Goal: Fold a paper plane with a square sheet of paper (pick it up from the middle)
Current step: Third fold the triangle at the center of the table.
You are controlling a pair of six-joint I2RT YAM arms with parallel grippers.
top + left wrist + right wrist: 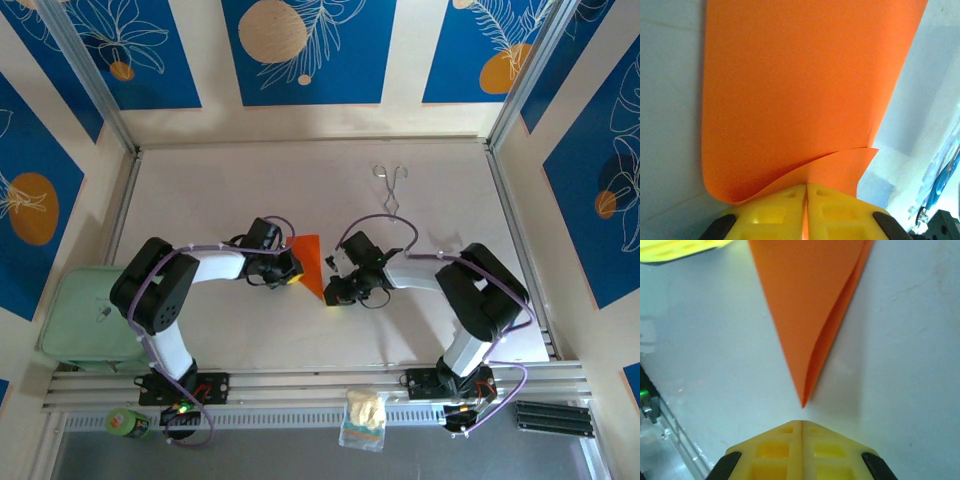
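Slippage is risked: orange paper (800,90) is pinched only at its edge by left fingers (770,215); right fingers (775,450) shut, empty.

The bench (250,330) is a pale, off-white flat top with an aluminium rail (320,385) running along its near edge. Near its middle lies the orange sheet of paper (309,262), folded to a narrow triangle whose tip points toward the near edge, its layers gaping slightly along one side. A pair of metal tongs (389,187) lies flat well apart from it, toward the far right.
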